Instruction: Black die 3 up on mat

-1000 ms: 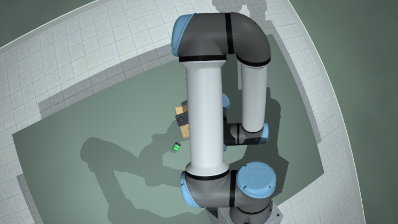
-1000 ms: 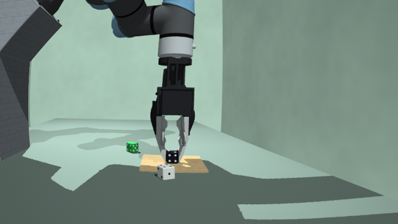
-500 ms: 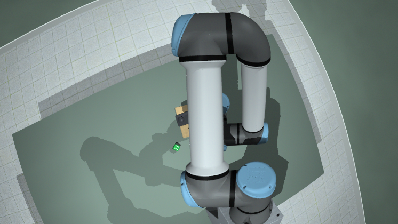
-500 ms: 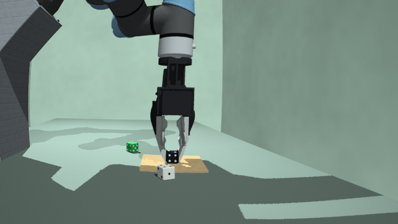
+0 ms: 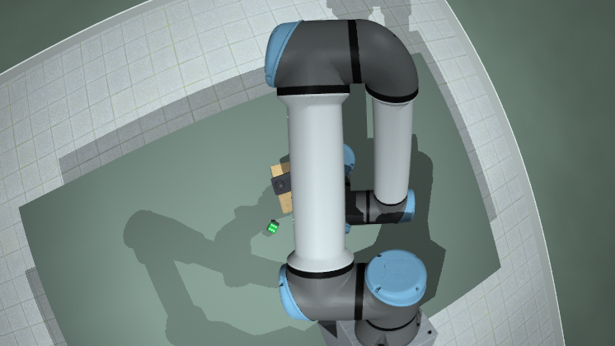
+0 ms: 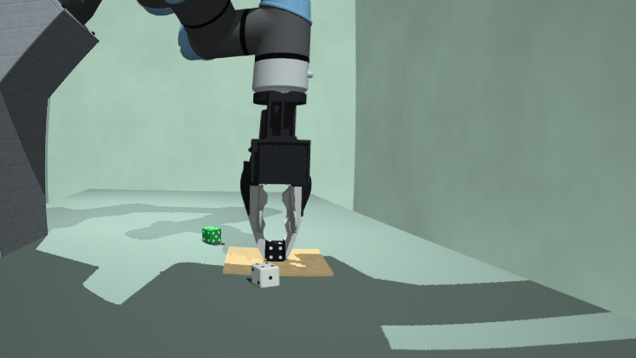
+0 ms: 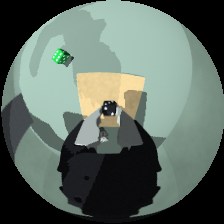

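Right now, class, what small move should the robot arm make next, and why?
I'd lift slightly, keeping the black cube die with white pips gripped, to make room for a quarter turn. The gripper pinches it over the tan rectangular mat. Four pips face the exterior camera, so on a standard die, 3 likely faces away, not up.

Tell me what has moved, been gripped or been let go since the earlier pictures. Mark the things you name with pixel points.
Nothing has visibly changed. The claw point(image 6: 274, 252) point(image 7: 109, 106) remains closed on the black die point(image 6: 275, 251) point(image 7: 109, 107) over the mat point(image 5: 285, 203) point(image 6: 315, 268) point(image 7: 95, 85); the green die point(image 5: 272, 227) point(image 6: 211, 235) point(image 7: 61, 56) and white die point(image 6: 265, 275) point(image 7: 103, 135) stayed put.
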